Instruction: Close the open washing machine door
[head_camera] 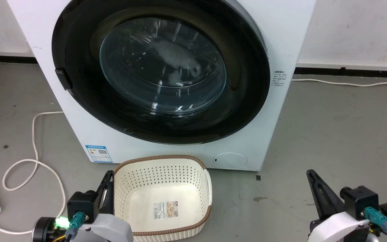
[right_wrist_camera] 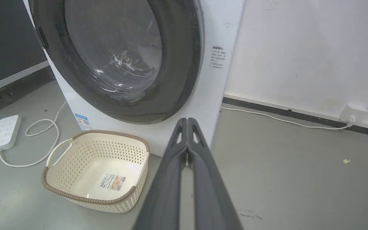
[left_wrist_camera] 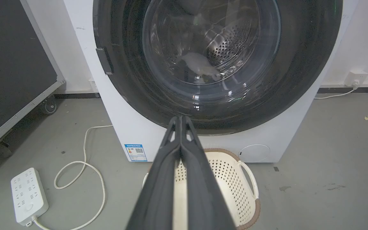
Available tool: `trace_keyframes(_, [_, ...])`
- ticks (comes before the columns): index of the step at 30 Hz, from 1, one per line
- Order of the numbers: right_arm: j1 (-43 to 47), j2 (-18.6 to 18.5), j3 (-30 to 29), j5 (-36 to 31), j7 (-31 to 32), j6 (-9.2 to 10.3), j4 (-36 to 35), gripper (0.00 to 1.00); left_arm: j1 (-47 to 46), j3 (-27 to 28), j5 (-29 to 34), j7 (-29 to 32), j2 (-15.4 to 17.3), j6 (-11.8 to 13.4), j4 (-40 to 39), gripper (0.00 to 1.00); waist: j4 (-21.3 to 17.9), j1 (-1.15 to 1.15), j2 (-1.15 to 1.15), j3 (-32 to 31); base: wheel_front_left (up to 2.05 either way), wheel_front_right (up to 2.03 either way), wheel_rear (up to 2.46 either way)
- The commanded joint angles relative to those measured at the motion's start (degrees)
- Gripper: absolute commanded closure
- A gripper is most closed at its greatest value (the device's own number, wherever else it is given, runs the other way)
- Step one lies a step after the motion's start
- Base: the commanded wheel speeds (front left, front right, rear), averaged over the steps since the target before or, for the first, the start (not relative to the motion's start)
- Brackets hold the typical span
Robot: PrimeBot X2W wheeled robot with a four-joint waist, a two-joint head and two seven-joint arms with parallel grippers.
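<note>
Two clenched, empty: left hand, right hand; washing machine door flush on washing machine.

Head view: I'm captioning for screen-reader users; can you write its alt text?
A big white front-loading washing machine, its round black-rimmed glass door looking shut, stands behind a cream perforated plastic basket on the grey floor. The robot's left pincer and right pincer, both shut, sit at the lower corners.
</note>
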State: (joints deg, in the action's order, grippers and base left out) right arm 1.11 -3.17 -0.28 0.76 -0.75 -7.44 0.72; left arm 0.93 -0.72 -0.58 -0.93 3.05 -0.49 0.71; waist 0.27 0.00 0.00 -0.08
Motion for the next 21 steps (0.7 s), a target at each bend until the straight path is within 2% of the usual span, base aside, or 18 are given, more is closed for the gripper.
trace_keyframes(1, [-0.90, 0.28, 0.13, -0.50, 0.27, -0.04, -0.54, 1.00, -0.86, 0.39, 0.44, 0.45, -0.07, 0.37, -0.45, 1.00, -0.05, 0.00, 0.00, 0.02, 0.00, 0.00, 0.00])
trace_keyframes(21, [-1.11, 0.29, 0.28, -0.76, 0.75, -0.05, -0.72, 1.00, -0.93, 0.72, 0.58, 0.93, -0.17, 0.49, -0.71, 1.00, -0.27, 0.00, 0.00, 0.08, 0.00, 0.00, 0.00])
